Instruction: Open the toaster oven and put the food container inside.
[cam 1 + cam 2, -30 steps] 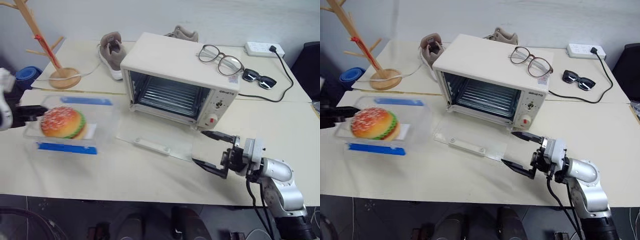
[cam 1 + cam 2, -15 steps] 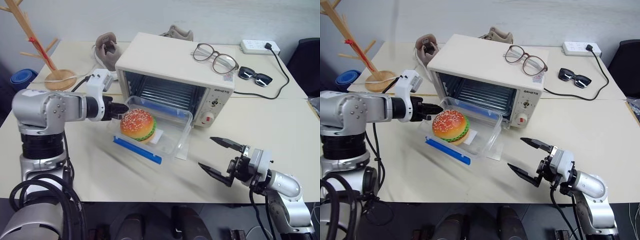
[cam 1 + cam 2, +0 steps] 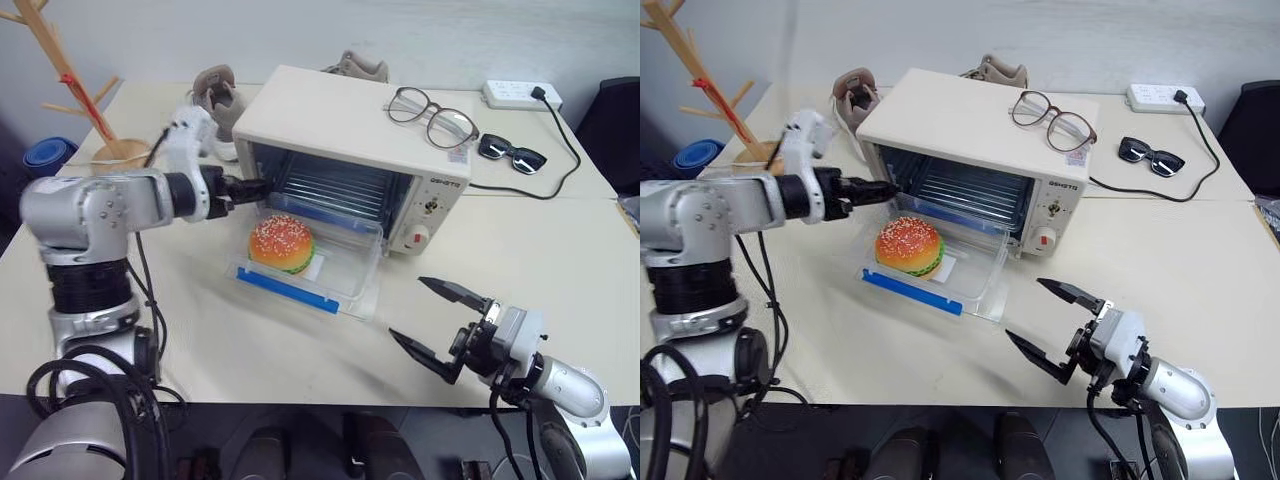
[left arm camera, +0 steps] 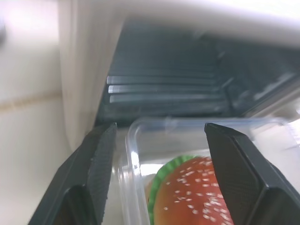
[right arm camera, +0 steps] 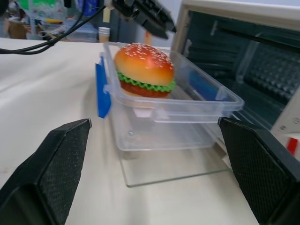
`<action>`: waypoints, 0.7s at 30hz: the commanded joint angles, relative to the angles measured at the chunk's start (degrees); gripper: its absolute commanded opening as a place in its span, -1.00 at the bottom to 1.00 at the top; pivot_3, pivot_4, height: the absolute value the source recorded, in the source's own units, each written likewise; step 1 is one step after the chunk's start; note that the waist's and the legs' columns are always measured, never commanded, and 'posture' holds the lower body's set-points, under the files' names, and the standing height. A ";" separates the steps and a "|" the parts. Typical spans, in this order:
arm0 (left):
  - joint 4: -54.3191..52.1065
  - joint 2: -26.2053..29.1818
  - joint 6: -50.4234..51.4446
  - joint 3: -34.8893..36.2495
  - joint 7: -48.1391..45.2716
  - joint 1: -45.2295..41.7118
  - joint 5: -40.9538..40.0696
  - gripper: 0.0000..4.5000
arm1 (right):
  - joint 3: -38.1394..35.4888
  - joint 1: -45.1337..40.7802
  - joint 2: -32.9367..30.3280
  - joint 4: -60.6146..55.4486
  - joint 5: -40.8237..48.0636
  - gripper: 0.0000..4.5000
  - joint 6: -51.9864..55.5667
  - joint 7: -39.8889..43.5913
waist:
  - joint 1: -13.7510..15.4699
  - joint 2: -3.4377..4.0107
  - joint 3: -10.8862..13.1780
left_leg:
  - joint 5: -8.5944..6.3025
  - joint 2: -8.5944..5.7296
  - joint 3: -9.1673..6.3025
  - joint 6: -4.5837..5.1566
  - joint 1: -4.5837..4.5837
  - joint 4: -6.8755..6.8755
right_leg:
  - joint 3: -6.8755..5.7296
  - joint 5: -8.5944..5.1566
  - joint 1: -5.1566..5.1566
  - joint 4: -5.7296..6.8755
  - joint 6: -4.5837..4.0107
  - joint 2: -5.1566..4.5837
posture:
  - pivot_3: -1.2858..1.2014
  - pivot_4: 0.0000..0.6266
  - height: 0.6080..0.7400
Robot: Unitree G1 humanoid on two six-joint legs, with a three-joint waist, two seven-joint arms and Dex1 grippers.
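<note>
The food container [image 3: 306, 269], a clear plastic box with blue side strips and a toy hamburger [image 3: 281, 243] inside, is sitting on the lowered glass door [image 5: 164, 161] of the toaster oven [image 3: 355, 155]; its far end is lying at the mouth of the oven, not yet on the wire rack [image 3: 330, 188]; the oven is standing open on the pale desk [image 3: 560, 250], a pair of glasses [image 3: 438, 115] resting on its roof.

The left tool [image 3: 878, 187] is reaching in from the left at the oven's front corner, just beside the box's far corner; in the left wrist view its two black fingers [image 4: 96, 173] are standing apart on either side of that corner, gripping nothing. The right tool [image 3: 437, 320] is hovering well in front of the door, spread wide and empty.

The step in hand looks like the final push; to do it well, a tool should be pressing squarely on the near blue strip, keeping the box level and straight with the rack so no corner catches the oven frame; the door stays down until the box is fully inside.
</note>
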 commanded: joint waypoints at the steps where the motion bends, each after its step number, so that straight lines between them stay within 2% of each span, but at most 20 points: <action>1: 0.45 9.98 -11.99 0.70 -14.38 4.78 -0.77 0.32 | -0.37 0.75 -4.44 -4.77 0.80 0.61 6.84 -0.61 | -0.47 0.02 0.01 | 0.00 0.00 0.01 0.00 0.04 -0.03 | 0.02 -0.01 0.01 -0.01 -0.01 -0.01 | 0.03 -0.52 1.00; 2: 1.17 11.83 -14.81 0.72 -17.33 6.19 -0.90 0.23 | -0.17 0.79 -5.36 -5.55 1.98 0.46 8.87 -0.63 | -0.41 0.02 0.01 | 0.01 0.01 -0.02 -0.01 0.04 -0.03 | -0.02 -0.03 0.02 -0.08 -0.05 0.00 | 0.03 -0.52 1.00; 4: 2.62 16.15 -33.36 0.84 -32.29 16.01 1.56 0.01 | 2.43 -0.21 -7.85 -7.46 2.53 0.18 13.57 0.03 | -0.34 0.09 -0.03 | 0.01 0.00 -0.07 0.00 0.04 -0.01 | -0.06 -0.05 0.05 -0.23 -0.09 -0.03 | 0.03 -0.52 1.00; 6: 4.32 16.33 -44.74 0.36 -39.83 25.76 3.16 -0.26 | 6.55 -3.84 -8.00 -7.72 0.32 -0.12 16.80 -1.00 | -0.34 0.21 -0.09 | 0.00 -0.01 0.00 0.03 0.13 -0.06 | -0.03 -0.09 0.09 -0.26 -0.16 -0.11 | 0.03 -0.52 1.00; 8: 3.83 15.16 -49.21 -1.48 -41.44 30.89 4.19 -0.55 | 9.53 -7.32 -7.46 -7.10 -1.03 -0.47 19.08 -1.82 | -0.39 0.22 -0.09 | -0.01 0.04 0.01 0.06 0.16 -0.04 | -0.03 -0.10 0.12 -0.28 -0.19 -0.10 | 0.03 -0.52 1.00; 11: 2.80 11.93 -52.07 -3.53 -41.00 32.46 4.32 -0.95 | 11.65 -10.30 -6.43 -6.26 -1.71 -0.90 20.87 -2.82 | 1.06 -0.03 -0.03 | -0.20 0.03 -0.18 0.49 -0.06 0.08 | -0.15 -0.10 0.06 -0.26 -0.19 -0.12 | 0.03 -0.52 1.00; 12: 2.58 9.73 -52.64 -4.16 -39.43 32.21 4.21 -0.99 | 12.50 -11.53 -5.65 -5.56 -2.27 -0.97 20.90 -3.27 | 1.50 -0.04 -0.04 | -0.22 0.01 -0.33 0.52 -0.15 0.15 | -0.25 -0.10 0.07 -0.29 -0.19 -0.15 | 0.03 -0.52 1.00; 21: 4.64 -0.66 -54.35 -6.53 -28.30 28.11 6.84 -0.99 | 14.25 -22.47 1.40 1.74 -8.35 -0.97 21.25 -9.80 | 1.59 -0.04 -0.05 | -0.26 -0.09 -0.20 0.64 -0.13 0.19 | -0.19 -0.04 0.09 -0.15 -0.08 -0.15 | 0.03 -0.52 1.00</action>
